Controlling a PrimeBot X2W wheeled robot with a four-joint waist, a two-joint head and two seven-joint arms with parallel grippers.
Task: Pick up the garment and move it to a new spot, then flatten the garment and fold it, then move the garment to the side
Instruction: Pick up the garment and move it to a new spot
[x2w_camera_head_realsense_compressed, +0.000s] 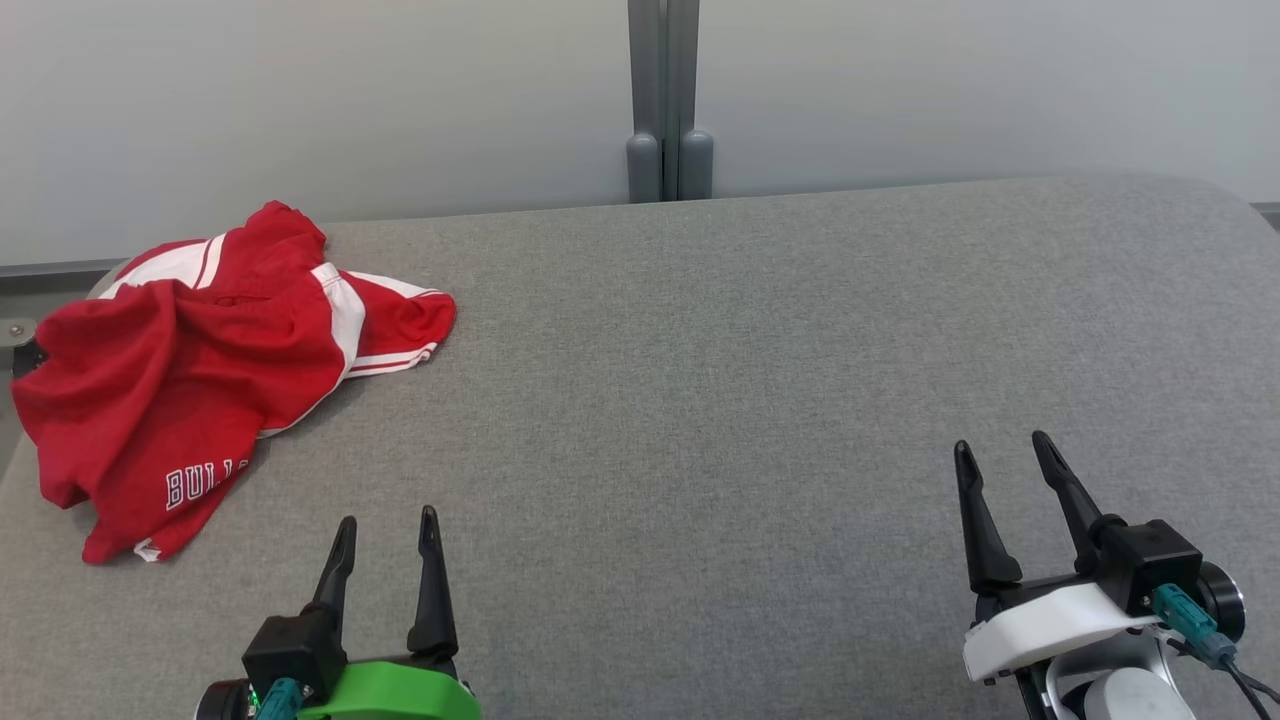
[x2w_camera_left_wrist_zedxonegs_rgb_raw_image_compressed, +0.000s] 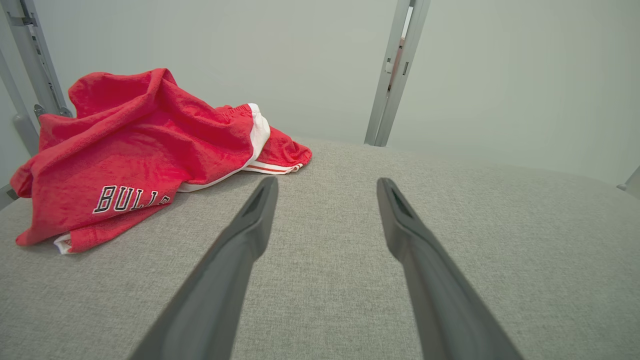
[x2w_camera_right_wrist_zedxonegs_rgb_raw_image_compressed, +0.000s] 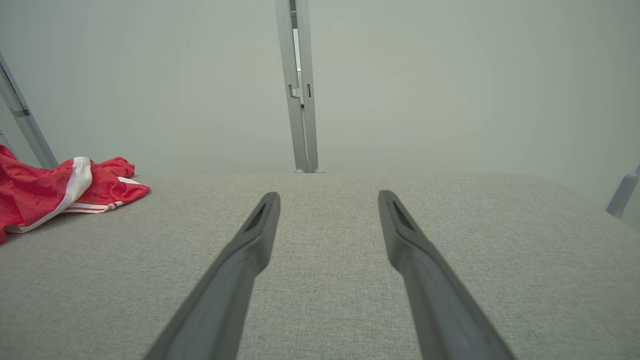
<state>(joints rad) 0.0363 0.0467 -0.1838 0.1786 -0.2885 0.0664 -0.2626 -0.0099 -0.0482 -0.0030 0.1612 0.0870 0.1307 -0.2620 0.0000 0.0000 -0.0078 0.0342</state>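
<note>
**A:** Which step are you on?

**B:** The first, as I judge it: the pick-up has not begun. The shirt (x2w_camera_head_realsense_compressed: 190, 380) lies in a crumpled heap at the far left corner of the tabletop (x2w_camera_head_realsense_compressed: 700, 400). One side seems to lap over the left edge. The lettered hem faces me, and a striped sleeve stretches toward the middle.

**A:** And your claws?

**B:** My left claw (x2w_camera_head_realsense_compressed: 388, 516) hangs by the near edge, left of the middle. Its fingers are spread wide and point at the far edge, with nothing between them. The shirt's hem is ahead and to its left, near but apart. My right claw (x2w_camera_head_realsense_compressed: 1001, 440) is toward the near right corner, likewise gaping and empty, its fingers leaning a touch left. It is well apart from the shirt, with bare tabletop between.

**A:** What does the next move ask?

**B:** I reckon the left arm should swing left and forward, lower its fingers over a raised fold, and close on cloth alone, not the grey covering beneath. The heap is bunched, so one pinch could take several layers. A high ridge near the hem looks the cleaner hold. The right arm has a long reach across, so I would bring it in for a second hold. Otherwise I would save it for flattening at the open middle, the likeliest new spot.
</note>
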